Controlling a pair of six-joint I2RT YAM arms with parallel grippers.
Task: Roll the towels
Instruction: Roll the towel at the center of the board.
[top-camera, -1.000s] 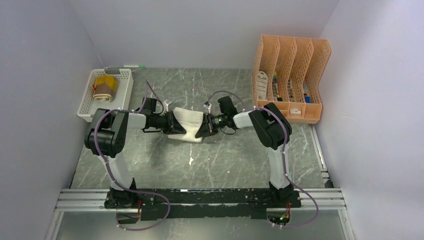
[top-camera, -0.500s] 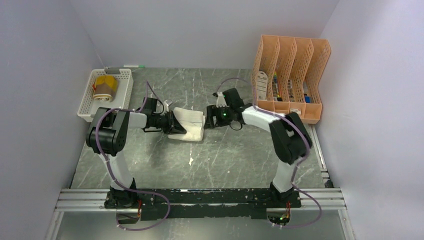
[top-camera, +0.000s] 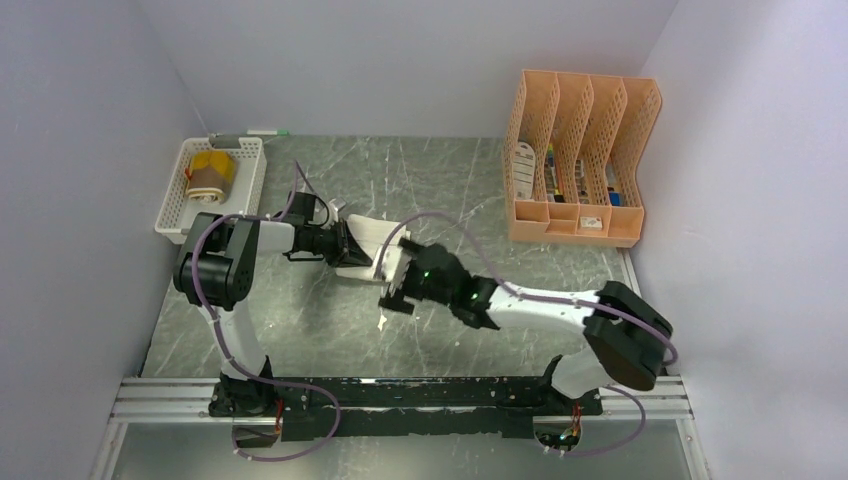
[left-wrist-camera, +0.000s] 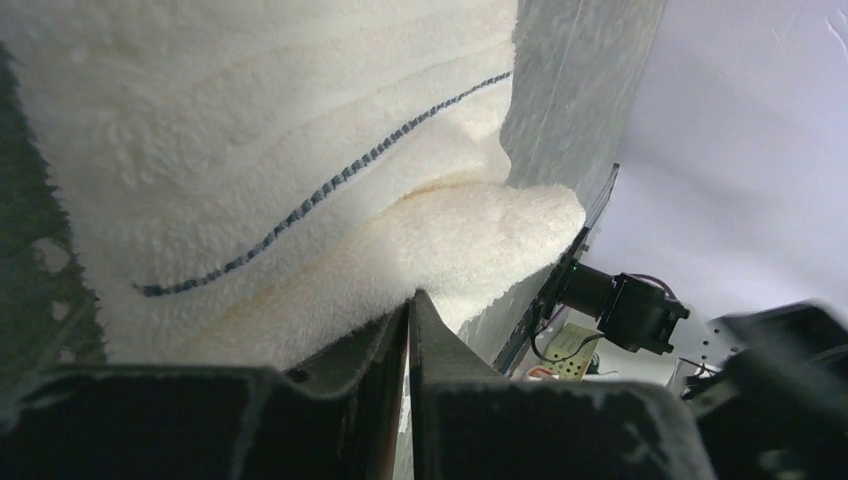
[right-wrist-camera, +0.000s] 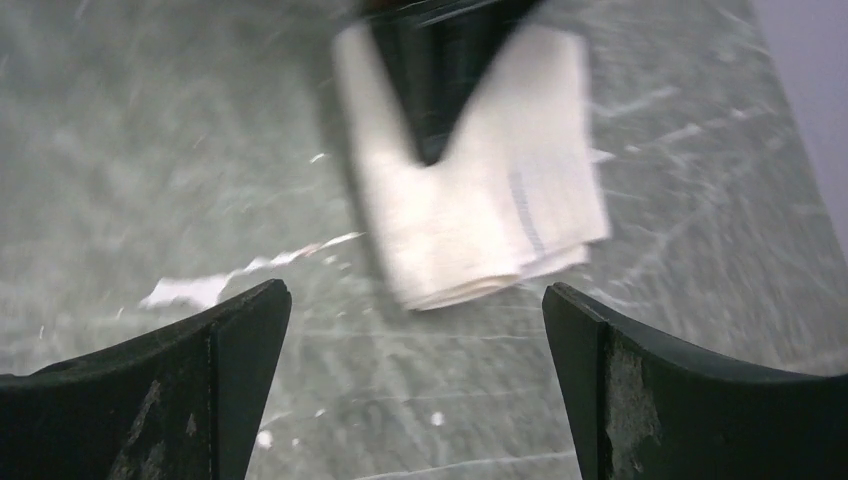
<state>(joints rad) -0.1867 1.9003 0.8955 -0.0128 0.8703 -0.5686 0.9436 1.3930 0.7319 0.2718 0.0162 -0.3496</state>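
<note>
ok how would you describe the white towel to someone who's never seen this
On the grey marbled table, look at the middle: the cream-white towel lies folded under the shut left gripper. Unlike the mustard-yellow towel in the white basket far left, it is pale with one thin dark stripe.

- Top view: bright, even, soft light from above. Sharp except for the motion-blurred right arm and gripper. Only faint shadows under the arms on the table (top-camera: 450, 180).
- Left wrist: towel (left-wrist-camera: 250, 130) fills the frame at very close range, bright, nearly washed out along the top edge.
- Left gripper (left-wrist-camera: 411, 300) is dark, underlit and soft-edged. The background at right is out of focus.
- Right wrist: heavy motion blur, with the towel and table veins smeared.
- Right gripper (right-wrist-camera: 412, 290) fingers are near-black in the lower corners, crisper than the rest.
</note>
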